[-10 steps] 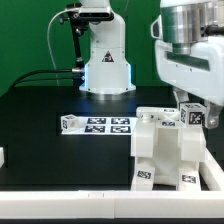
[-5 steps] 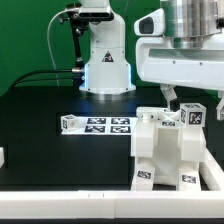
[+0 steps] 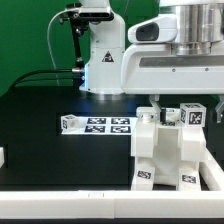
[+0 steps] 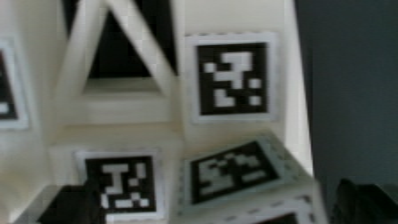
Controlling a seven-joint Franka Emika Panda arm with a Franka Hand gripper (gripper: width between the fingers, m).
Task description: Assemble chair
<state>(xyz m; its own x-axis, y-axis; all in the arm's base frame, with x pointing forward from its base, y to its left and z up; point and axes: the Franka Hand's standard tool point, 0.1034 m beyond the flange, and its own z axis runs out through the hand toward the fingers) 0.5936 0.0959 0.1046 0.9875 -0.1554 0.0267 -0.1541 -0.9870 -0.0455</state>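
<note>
marker board [image 3: 96, 124] flat on table [image 3: 40, 120], mid-scene. chair [image 3: 170, 150] at exterior view's right, near front edge, tagged white parts joined upright. gripper [image 3: 158, 108] just above chair top; fingers visible, spread wide.

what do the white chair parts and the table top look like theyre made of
Chair parts: probably matte white plastic, possibly 3D-printed; opaque, blocky, no wood grain, with black-and-white marker tags that look like paper stickers. Table: a matte black surface, little glare; material unclear.
</note>
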